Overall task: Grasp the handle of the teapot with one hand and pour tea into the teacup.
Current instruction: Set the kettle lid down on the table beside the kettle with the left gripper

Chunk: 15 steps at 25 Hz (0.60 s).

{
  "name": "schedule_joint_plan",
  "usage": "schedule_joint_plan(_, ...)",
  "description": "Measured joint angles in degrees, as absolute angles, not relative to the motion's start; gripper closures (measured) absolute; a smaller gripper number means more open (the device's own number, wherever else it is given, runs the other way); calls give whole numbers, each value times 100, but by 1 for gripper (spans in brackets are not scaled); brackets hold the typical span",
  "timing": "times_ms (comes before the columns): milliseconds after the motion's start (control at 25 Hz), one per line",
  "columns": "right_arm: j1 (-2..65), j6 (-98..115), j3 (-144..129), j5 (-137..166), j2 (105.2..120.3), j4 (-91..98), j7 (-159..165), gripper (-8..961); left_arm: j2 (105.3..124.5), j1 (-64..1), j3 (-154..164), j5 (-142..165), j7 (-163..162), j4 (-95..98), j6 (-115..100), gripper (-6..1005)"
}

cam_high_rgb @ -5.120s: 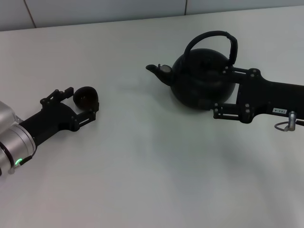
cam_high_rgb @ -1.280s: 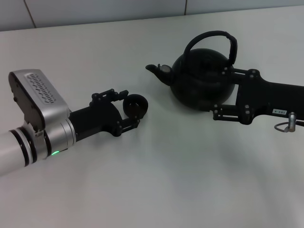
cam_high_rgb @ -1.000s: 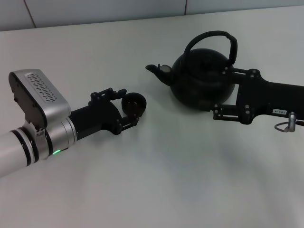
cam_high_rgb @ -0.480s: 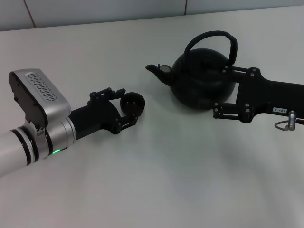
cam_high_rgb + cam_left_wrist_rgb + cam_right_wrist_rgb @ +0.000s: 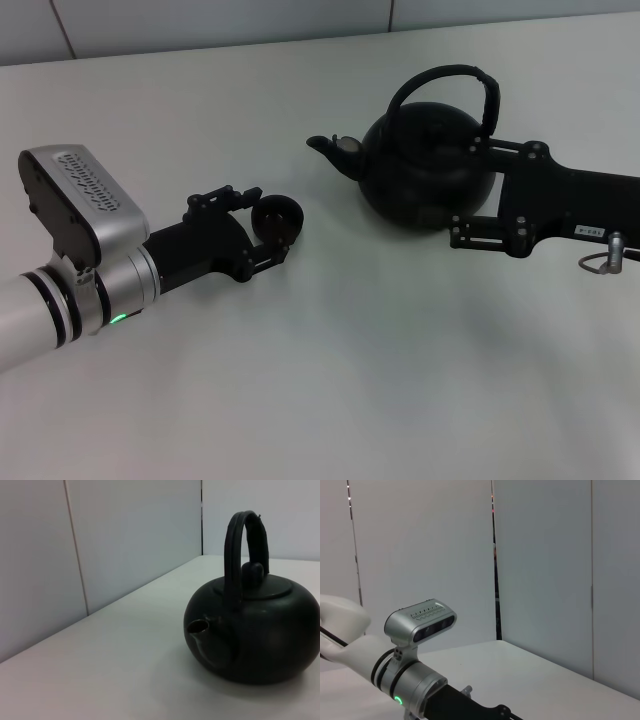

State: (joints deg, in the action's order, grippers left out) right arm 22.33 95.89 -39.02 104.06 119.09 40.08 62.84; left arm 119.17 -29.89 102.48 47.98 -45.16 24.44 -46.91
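Cup carried in, pot not yet lifted

Left gripper (image 5: 268,228) jaws hold the teacup (image 5: 277,219), now brought near the spout; right gripper (image 5: 470,190) jaws are open above the right side of the teapot (image 5: 425,170) body on the bench (image 5: 350,350), handle (image 5: 445,85) ungrasped.

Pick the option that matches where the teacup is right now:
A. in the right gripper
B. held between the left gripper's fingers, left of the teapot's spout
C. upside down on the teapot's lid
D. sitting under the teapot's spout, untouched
B: in the head view the teacup sits between the left gripper fingers, well left of the teapot and its spout.
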Motion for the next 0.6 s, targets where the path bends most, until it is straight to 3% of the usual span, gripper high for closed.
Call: schedule_joint_plan(600, 2233, 9589, -3902, 10406, 11909, 4008, 6284, 222, 11917, -2988, 10350, 4785, -4518, 2448, -4576, 209)
